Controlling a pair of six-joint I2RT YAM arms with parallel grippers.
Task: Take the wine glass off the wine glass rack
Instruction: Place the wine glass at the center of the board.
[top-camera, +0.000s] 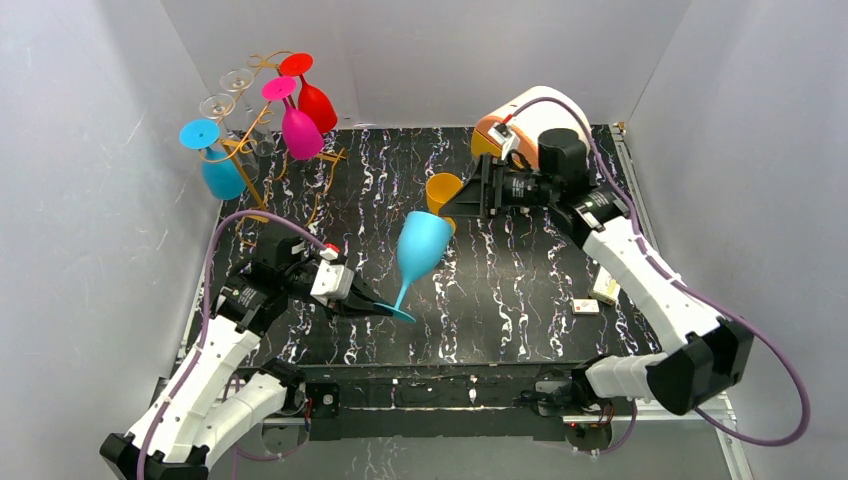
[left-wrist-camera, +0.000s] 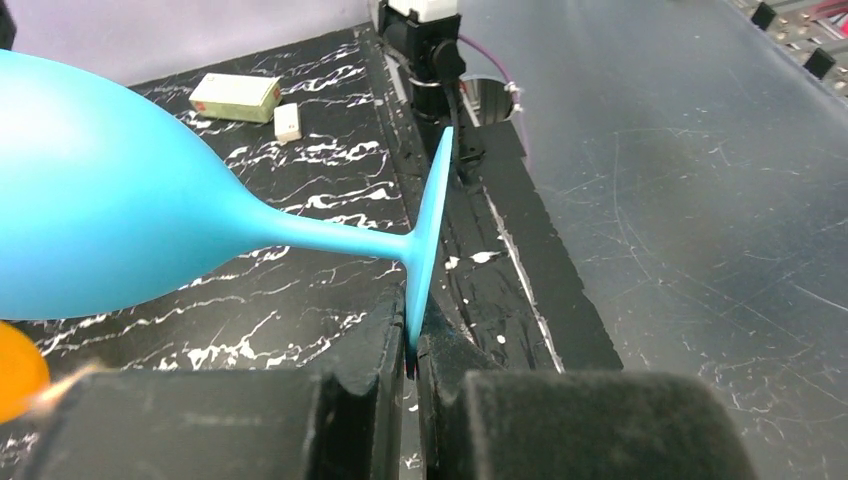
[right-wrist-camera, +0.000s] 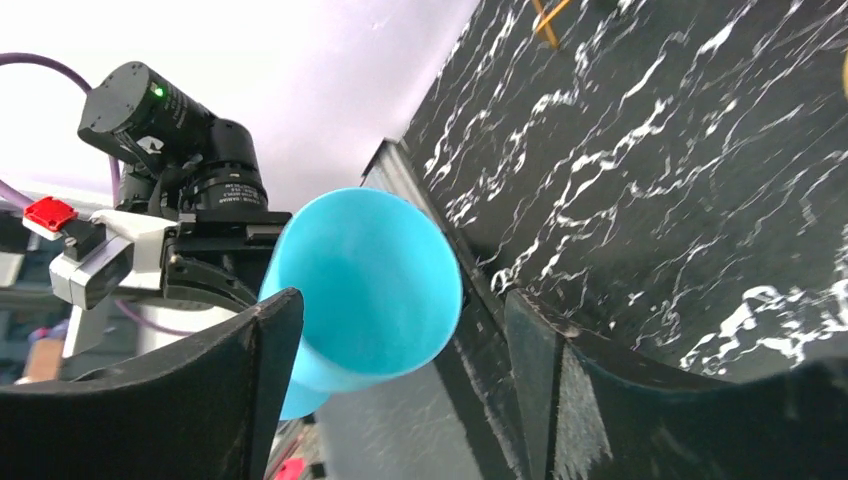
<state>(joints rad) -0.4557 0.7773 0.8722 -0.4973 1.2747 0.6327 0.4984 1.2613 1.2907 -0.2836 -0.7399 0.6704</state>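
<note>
The left gripper (top-camera: 372, 300) is closed tight on the thin foot of a light blue wine glass (top-camera: 420, 250), pinching the disc edge-on between its pads, as the left wrist view shows (left-wrist-camera: 410, 350). The glass (left-wrist-camera: 120, 220) leans steeply over the middle of the counter (top-camera: 520, 290), its foot toward the near left and its bowl pointing toward the far right.

The right gripper (top-camera: 462, 200) meets the bowl's mouth there. Its fingers stand wide apart on either side of the rim (right-wrist-camera: 400, 310), with a clear gap on one side of the glass (right-wrist-camera: 370, 280). Whether the other finger touches it I cannot tell.

Just beside the right gripper is an orange cup (top-camera: 442, 190).

The wine glass rack (top-camera: 250, 180) stands at the far left corner, well apart from the held glass. A blue glass (top-camera: 220, 170), a pink glass (top-camera: 300, 130), a red glass (top-camera: 315, 100) and clear glasses (top-camera: 228, 95) hang from it upside down.

Two small boxes (top-camera: 605, 288) lie near the right edge.
</note>
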